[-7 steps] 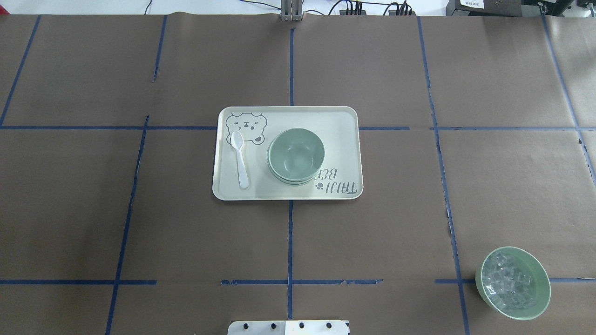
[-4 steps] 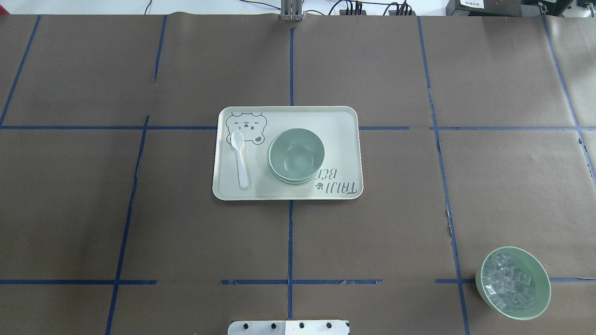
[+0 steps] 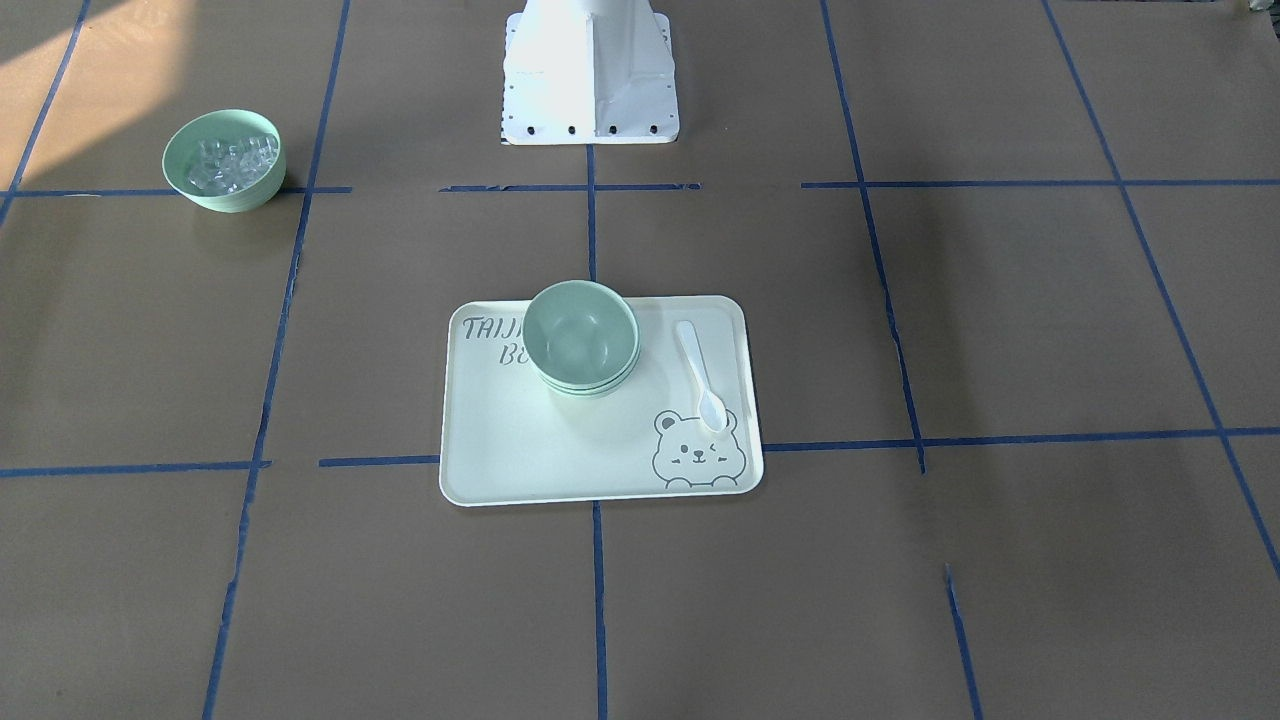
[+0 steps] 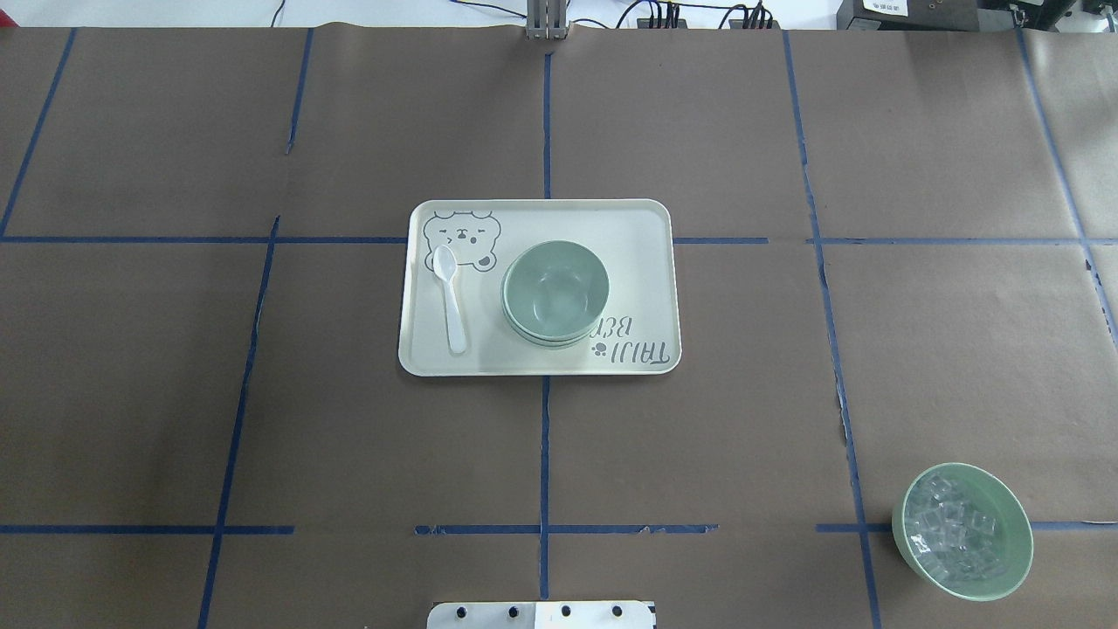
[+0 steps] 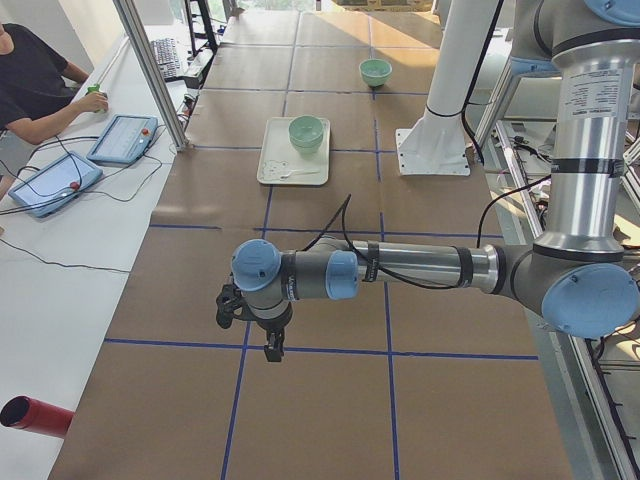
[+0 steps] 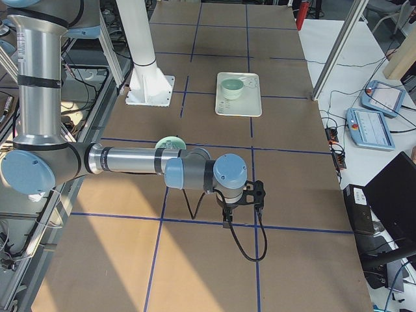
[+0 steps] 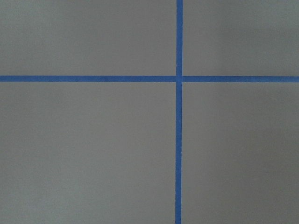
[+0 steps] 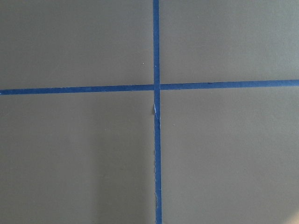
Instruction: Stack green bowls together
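The left gripper (image 5: 270, 348) and the right gripper (image 6: 226, 220) each hang over a crossing of blue tape at opposite ends of the brown paper-covered table (image 4: 262, 419); whether their jaws are released or clenched cannot be told, and neither appears to hold anything. The round, pale mint-green plastic bowls (image 4: 555, 293) sit nested in 1 stack, seemingly 3, on a pale rectangular tray with a bear drawing (image 4: 629, 227) at the table's centre. Read on the overhead view, the stack lies toward 3 o'clock from the left gripper and 9 o'clock from the right, well apart from both, neither plainly nearer. The bowls are round with no long axis, mouths upward. A white plastic spoon (image 4: 452, 301) lies at their 9 o'clock, and a green bowl of clear cubes (image 4: 961, 531) sits far off at 4 o'clock. The stacking looks finished.
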You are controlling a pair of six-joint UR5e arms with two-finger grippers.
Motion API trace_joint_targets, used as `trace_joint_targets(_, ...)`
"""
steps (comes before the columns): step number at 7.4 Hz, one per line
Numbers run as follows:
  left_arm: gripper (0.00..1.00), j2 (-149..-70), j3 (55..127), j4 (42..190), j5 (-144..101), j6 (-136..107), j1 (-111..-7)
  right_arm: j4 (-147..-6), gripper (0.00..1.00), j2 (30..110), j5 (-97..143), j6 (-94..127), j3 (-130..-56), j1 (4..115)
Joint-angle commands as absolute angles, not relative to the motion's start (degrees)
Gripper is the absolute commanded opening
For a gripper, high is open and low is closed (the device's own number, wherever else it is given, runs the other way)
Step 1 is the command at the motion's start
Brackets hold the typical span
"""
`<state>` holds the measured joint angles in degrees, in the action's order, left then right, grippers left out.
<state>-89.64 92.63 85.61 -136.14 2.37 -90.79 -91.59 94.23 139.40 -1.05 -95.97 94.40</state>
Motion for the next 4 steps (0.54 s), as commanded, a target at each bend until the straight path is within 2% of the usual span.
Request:
trace_joint_targets(1, 1.0, -89.65, 92.64, 85.61, -136.14, 2.37, -90.79, -91.58, 1.0, 94.22, 139.66, -1.05, -96.06, 94.48)
trace_joint_targets(4, 1.0, -89.65, 92.64, 85.61, -136.14, 2.37, -90.79, -91.67, 1.0, 94.13, 140.01, -0.97, -96.06, 94.39)
